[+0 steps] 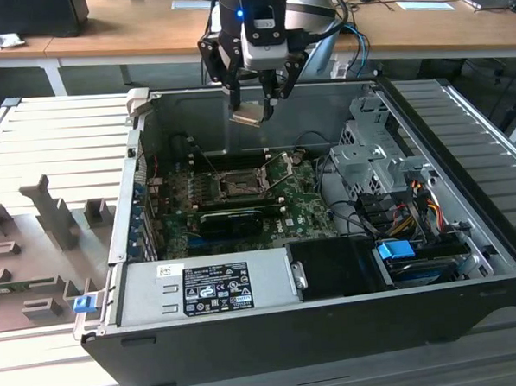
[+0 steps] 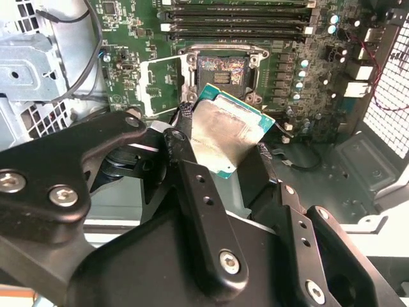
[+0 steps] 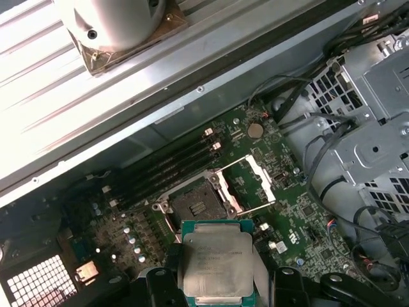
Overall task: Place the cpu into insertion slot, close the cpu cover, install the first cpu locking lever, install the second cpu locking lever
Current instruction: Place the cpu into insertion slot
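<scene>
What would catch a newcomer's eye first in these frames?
The gripper hangs over the open computer case, shut on the silver-topped cpu. Below it, on the green motherboard, the insertion slot lies bare, with its cpu cover swung open beside it.

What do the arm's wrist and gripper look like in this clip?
The gripper has black, linked fingers with silver screw heads, under a silver-grey wrist body showing a small blue light. Black cables loop beside it.
</scene>
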Controlling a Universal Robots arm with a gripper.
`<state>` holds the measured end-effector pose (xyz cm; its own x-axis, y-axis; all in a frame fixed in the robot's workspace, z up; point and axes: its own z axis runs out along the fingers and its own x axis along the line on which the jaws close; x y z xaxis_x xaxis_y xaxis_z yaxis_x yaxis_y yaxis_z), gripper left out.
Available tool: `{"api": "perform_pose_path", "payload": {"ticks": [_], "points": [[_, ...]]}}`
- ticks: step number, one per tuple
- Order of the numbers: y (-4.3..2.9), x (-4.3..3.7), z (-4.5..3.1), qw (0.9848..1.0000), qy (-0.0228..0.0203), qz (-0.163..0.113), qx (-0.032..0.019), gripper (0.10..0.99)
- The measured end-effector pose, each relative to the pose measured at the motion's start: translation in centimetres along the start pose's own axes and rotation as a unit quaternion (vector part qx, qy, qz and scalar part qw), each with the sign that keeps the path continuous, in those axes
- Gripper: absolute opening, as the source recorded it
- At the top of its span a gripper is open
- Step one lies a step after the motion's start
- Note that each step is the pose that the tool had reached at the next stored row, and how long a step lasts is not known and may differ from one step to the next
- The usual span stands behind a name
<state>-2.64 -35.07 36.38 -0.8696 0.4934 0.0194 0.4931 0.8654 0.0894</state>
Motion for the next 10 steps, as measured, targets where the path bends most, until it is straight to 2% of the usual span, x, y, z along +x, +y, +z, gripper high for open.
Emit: {"api": "perform_pose_path", "payload": {"ticks": [10], "points": [[-0.03, -0.01, 0.3, 1.0, -0.0005, 0.004, 0.0001, 0.525]]}}
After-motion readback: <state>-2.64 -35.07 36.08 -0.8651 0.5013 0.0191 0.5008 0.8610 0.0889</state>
